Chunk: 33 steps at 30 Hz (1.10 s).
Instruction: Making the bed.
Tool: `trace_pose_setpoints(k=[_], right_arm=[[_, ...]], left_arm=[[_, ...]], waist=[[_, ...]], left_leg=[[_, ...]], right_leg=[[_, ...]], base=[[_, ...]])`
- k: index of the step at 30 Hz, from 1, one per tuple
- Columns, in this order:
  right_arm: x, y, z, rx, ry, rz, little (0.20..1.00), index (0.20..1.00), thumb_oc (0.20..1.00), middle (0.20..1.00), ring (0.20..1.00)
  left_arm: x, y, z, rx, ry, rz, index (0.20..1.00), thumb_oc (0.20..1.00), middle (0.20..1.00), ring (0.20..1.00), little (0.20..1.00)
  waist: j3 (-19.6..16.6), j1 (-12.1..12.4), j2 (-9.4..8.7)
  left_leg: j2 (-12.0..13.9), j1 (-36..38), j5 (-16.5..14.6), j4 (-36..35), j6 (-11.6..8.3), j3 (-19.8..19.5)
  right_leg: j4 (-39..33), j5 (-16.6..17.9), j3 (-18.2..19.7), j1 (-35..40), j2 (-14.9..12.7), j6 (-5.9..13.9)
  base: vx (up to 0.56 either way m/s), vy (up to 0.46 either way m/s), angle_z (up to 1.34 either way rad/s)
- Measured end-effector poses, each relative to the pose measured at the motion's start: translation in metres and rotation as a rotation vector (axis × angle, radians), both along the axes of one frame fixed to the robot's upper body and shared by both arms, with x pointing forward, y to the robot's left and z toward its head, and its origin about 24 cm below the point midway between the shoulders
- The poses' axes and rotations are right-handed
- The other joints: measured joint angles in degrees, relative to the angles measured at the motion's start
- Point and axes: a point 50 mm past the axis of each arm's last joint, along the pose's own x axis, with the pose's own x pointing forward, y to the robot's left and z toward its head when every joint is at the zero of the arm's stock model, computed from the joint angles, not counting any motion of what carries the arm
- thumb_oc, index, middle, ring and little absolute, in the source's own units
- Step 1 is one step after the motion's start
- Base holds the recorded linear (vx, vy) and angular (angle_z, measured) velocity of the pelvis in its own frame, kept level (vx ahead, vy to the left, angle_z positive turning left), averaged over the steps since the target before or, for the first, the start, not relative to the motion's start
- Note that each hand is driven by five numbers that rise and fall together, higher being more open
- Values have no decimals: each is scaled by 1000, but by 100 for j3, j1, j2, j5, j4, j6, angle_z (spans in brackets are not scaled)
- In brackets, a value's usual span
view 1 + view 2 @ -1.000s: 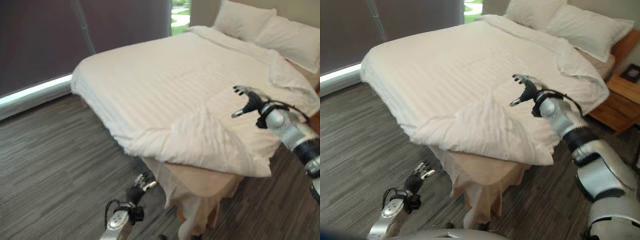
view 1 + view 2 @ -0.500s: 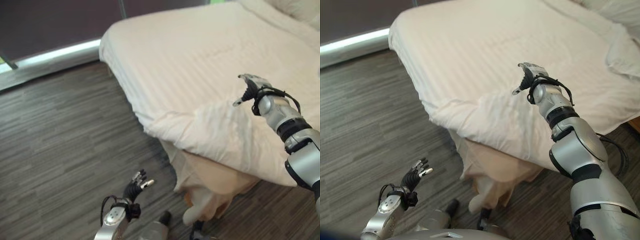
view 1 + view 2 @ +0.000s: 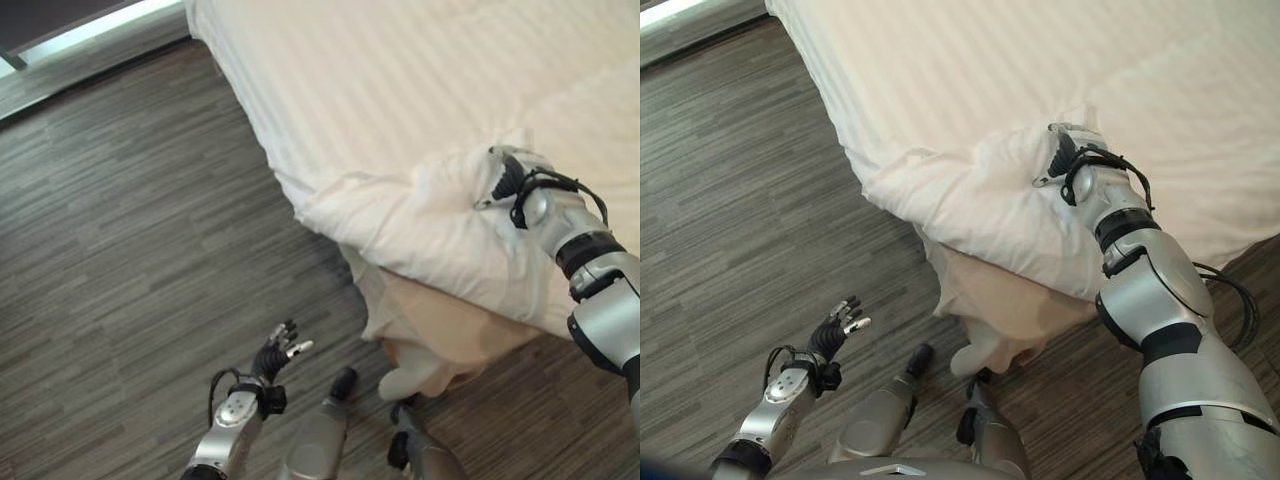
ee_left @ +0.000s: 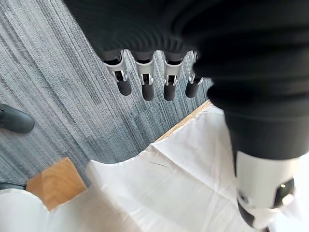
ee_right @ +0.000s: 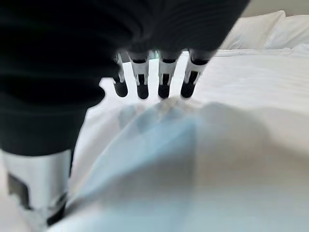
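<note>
A white striped duvet (image 3: pixel 420 90) covers the bed, and its near corner is folded back into a thick bunched fold (image 3: pixel 400 215). Under that corner the beige mattress cover (image 3: pixel 450 335) shows and hangs toward the floor. My right hand (image 3: pixel 505 178) rests at the top of the fold, open, fingers (image 5: pixel 161 79) straight just above the white cloth and holding nothing. My left hand (image 3: pixel 275 357) hangs low over the floor in front of the bed corner, open, its fingers (image 4: pixel 145 82) spread and empty.
Dark grey striped carpet (image 3: pixel 130 220) runs along the bed's left side and foot. A bright strip at the window's base (image 3: pixel 90 22) crosses the far left. Two white pillows (image 5: pixel 270 26) lie at the head of the bed.
The camera has tipped down toward the bed's near corner. My right hand has come down from above the duvet onto the folded corner. The left hand stays low and open.
</note>
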Motion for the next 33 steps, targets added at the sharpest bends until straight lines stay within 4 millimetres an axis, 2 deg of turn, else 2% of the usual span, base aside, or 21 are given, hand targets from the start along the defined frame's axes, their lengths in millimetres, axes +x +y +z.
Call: trace_pose_setpoints(k=[1, 3, 4, 5, 6, 8, 10, 13, 14, 16, 19, 21, 22, 23, 25, 26, 29, 31, 32, 33], right_arm=[[0, 2, -2, 12, -12, -2, 1000, 1000, 1000, 1000, 1000], [3, 11, 9, 7, -53, 28, 1000, 1000, 1000, 1000, 1000], [3, 18, 8, -3, -47, 53, 580, 580, 580, 580, 580], [3, 22, 3, 13, -34, 69, 200, 200, 200, 200, 200], [3, 28, -4, 11, -18, 87, 200, 200, 200, 200, 200], [3, 35, -5, 4, -17, 109, 200, 200, 200, 200, 200], [1, 57, -6, -5, -18, 213, 200, 200, 200, 200, 200], [-14, 87, -21, -13, 21, 389, 200, 200, 200, 200, 200], [-18, 95, -29, -10, 42, 427, 200, 200, 200, 200, 200], [-39, 112, -45, -15, 81, 551, 200, 200, 200, 200, 200], [-84, 144, -85, 84, 211, 756, 200, 200, 200, 200, 200], [-121, 152, -106, 134, 337, 861, 200, 200, 200, 200, 200], [-147, 152, -123, 143, 447, 944, 200, 200, 200, 200, 200], [-159, 149, -128, 126, 525, 972, 200, 200, 200, 200, 200], [-184, 130, -114, 163, 579, 1013, 200, 200, 200, 200, 200], [-190, 114, -105, 238, 614, 975, 200, 200, 200, 200, 200], [-196, 87, -99, 417, 680, 884, 200, 200, 200, 200, 200], [-196, 82, -107, 473, 741, 842, 200, 200, 200, 200, 200], [-198, 80, -117, 560, 787, 800, 200, 200, 200, 200, 200], [-196, 78, -135, 687, 851, 720, 200, 200, 200, 200, 200]], left_arm=[[5, -5, 2, -9, -5, -13, 1000, 1000, 1000, 1000, 1000], [10, -12, 5, -25, -18, -24, 1000, 1000, 1000, 1000, 1000], [10, -11, 4, -29, -17, -8, 1000, 1000, 1000, 1000, 1000], [9, -9, 3, -27, -10, 1, 1000, 1000, 1000, 1000, 1000], [11, -9, 5, -28, -20, 5, 1000, 1000, 1000, 1000, 1000], [13, -7, 8, -28, -34, 21, 1000, 1000, 1000, 1000, 1000], [14, -2, 9, -20, -40, 42, 1000, 1000, 1000, 1000, 1000], [12, 1, 8, -19, -35, 56, 1000, 1000, 1000, 1000, 1000], [12, 2, 8, -18, -34, 59, 1000, 1000, 1000, 1000, 1000], [11, 3, 10, -25, -45, 71, 1000, 1000, 1000, 1000, 1000], [2, 12, 6, -26, -32, 111, 1000, 1000, 1000, 1000, 1000], [-3, 16, 5, -29, -29, 122, 1000, 1000, 1000, 1000, 1000], [-9, 24, 3, -14, -19, 141, 1000, 1000, 1000, 1000, 1000], [-13, 29, 2, -4, -10, 155, 1000, 1000, 1000, 1000, 1000], [-22, 36, -2, 5, 10, 167, 1000, 1000, 1000, 1000, 1000], [-33, 45, -6, 20, 36, 184, 1000, 1000, 1000, 1000, 1000], [-40, 57, -6, 82, 55, 163, 1000, 1000, 1000, 1000, 1000], [-45, 65, -6, 105, 66, 169, 1000, 1000, 1000, 1000, 1000], [-43, 65, -5, 103, 61, 162, 1000, 1000, 1000, 1000, 1000], [-40, 62, -1, 95, 40, 146, 1000, 1000, 1000, 1000, 1000]], waist=[[138, -9, 17], [291, -46, 69], [297, -86, 79], [297, -84, 74], [300, -82, 79], [299, -122, 87], [297, -307, 79], [288, -328, 61], [286, -354, 55], [271, -402, 3], [228, -464, -99], [214, -490, -105], [189, -537, -142], [180, -623, -180], [146, -621, -209], [81, -632, -292], [8, -627, -404], [-52, -617, -495], [-58, -603, -502], [-58, -581, -503]], left_leg=[[3, -54, 45, -29, 45, 7], [-28, 47, 62, -32, 27, 61], [-29, 138, 53, -39, 19, 65], [1, 232, 51, -68, 16, 103], [6, 326, 46, -96, 10, 126], [-7, 385, 45, -124, 12, 142], [-24, 464, 54, -132, 27, 172], [-3, 597, 46, -145, 22, 299], [-11, 635, 34, -143, 23, 323], [7, 675, 22, -142, 34, 371], [29, 867, 17, -232, 33, 449], [29, 978, -7, -250, 44, 481], [38, 1012, -13, -250, 45, 473], [41, 1027, -17, -251, 48, 474], [29, 1081, -5, -338, 62, 492], [27, 1111, 10, -348, 88, 511], [26, 1065, 13, -351, 90, 500], [31, 1040, 13, -348, 91, 527], [31, 1019, 14, -349, 91, 513], [12, 949, 22, -338, 100, 470]], right_leg=[[1, 34, 20, -64, 0, 11], [2, 171, 79, 1, 9, -103], [2, 171, 87, 91, 9, -104], [1, 170, 103, 169, -5, -103], [1, 168, 132, 233, 5, -101], [3, 166, 169, 267, 5, -98], [2, 169, 212, 331, 3, -96], [2, 175, 336, 413, 8, -89], [1, 132, 363, 434, -5, -33], [2, 119, 391, 461, 6, -13], [1, 121, 478, 586, 26, -18], [2, 90, 511, 677, 40, 15], [0, 65, 502, 722, 20, 18], [0, 51, 504, 735, 29, 36], [-1, 49, 519, 741, 4, 41], [-1, 48, 548, 752, -13, 43], [-1, 45, 532, 712, -21, 48], [-3, 43, 552, 675, -19, 50], [-3, 38, 534, 673, -31, 57], [-4, 34, 480, 639, -52, 62]], base=[[-7, 11, 6], [-24, 54, -8], [-25, 60, -14], [-6, 26, -12], [-15, 49, -16], [-13, 50, -8], [-17, 48, -3], [-2, 26, -22], [14, 30, -13], [4, 15, -6], [59, 24, -15], [39, 22, -12], [47, 25, 5], [56, 32, 6], [-4, 11, -5], [-35, 13, -10], [-23, -7, 2], [-9, 1, -3], [-34, 7, 13], [-29, 10, 16]])
